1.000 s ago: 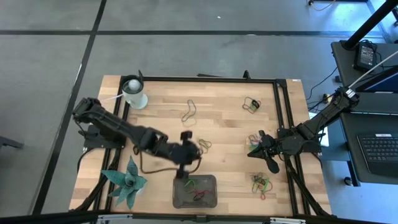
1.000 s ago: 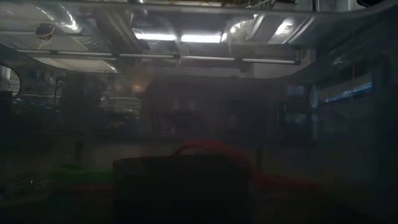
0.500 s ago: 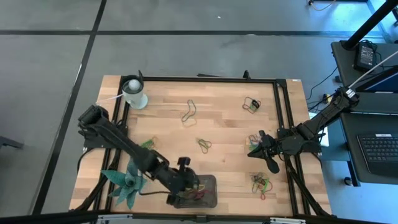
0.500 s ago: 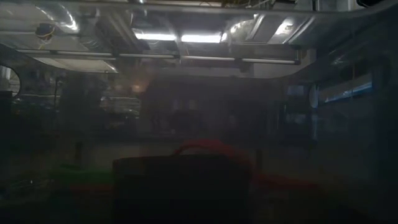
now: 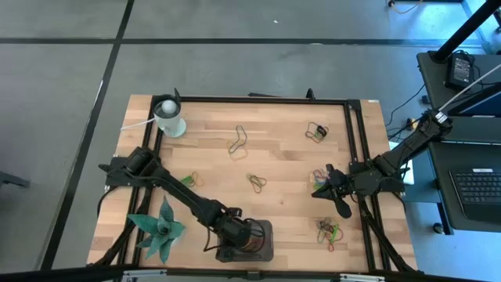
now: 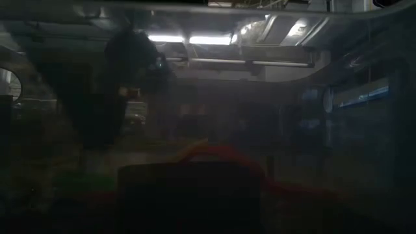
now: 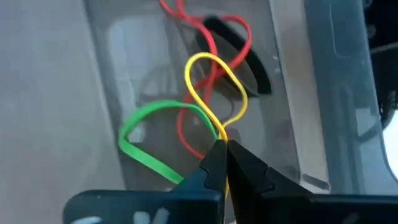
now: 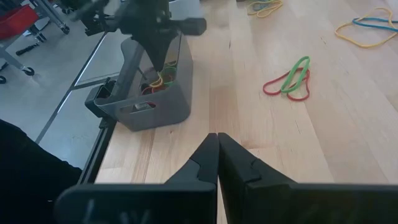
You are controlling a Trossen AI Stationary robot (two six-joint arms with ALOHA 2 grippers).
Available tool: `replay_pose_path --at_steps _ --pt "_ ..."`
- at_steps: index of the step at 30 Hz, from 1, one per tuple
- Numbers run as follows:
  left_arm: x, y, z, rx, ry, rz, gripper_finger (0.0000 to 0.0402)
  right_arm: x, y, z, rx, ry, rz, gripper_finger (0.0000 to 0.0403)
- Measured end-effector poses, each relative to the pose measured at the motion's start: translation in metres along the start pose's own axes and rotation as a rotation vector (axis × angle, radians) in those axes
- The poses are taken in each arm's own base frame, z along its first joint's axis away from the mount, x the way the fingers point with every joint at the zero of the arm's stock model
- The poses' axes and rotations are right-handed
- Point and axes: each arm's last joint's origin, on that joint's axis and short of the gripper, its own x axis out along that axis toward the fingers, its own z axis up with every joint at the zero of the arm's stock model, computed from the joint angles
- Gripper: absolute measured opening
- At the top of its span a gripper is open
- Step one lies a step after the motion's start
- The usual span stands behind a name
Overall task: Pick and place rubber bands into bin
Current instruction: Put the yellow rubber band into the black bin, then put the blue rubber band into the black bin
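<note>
Left hand [image 5: 249, 233] over the bin [image 5: 264, 252]; rubber bands [image 7: 186, 118] lie inside.

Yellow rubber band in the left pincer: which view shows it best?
The left wrist view: the yellow rubber band loops from the shut left pincer inside the bin. The right wrist view shows it small; the high and low views hide it.

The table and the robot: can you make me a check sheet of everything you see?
Surface: pale wooden table, black-framed.
Job's things: small dark grey tray with red and green bands; thin coloured rubber bands scattered.
Clutter: white round cup; teal spiky plant.
Grippers: left pincer shut on yellow rubber band over tray; right pincer shut, empty.
Cables: thin ones at right edge.
Surroundings: grey floor, laptop.
</note>
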Motion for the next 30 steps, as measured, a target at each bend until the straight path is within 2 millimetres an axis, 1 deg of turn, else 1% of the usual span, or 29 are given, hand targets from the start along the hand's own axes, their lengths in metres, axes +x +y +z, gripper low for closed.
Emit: replay_pose_path --at_steps 3,10,14,18,22,24,26,30 --pt "0.001 0.001 0.000 -0.017 0.006 -0.009 0.0017 0.000 0.000 0.000 0.000 0.000 0.000 0.0005" --pt "-0.002 0.003 0.002 -0.033 -0.006 0.002 0.0082 0.000 0.000 -0.001 -0.006 0.008 -0.004 0.0005" --pt "-0.002 0.003 0.002 -0.045 -0.006 0.002 0.0112 0.000 0.000 -0.001 -0.007 0.008 -0.005 0.0005" --pt "-0.002 0.003 0.002 -0.048 -0.006 0.002 0.0127 0.000 0.000 -0.001 -0.007 0.008 -0.004 0.0005" --pt "-0.003 0.003 0.002 -0.050 -0.008 0.001 0.0129 0.000 0.000 -0.001 -0.007 0.008 -0.004 0.0005" --pt "-0.009 0.002 0.003 -0.053 -0.012 -0.007 0.0126 0.000 0.000 -0.001 -0.007 0.008 -0.004 0.0005" --pt "-0.019 0.002 0.005 -0.054 -0.033 -0.015 0.0121 0.000 0.000 -0.001 -0.007 0.008 -0.005 0.0005" --pt "-0.049 0.002 0.011 -0.059 -0.099 -0.024 0.0110 0.000 0.000 -0.001 -0.007 0.008 -0.004 0.0005"
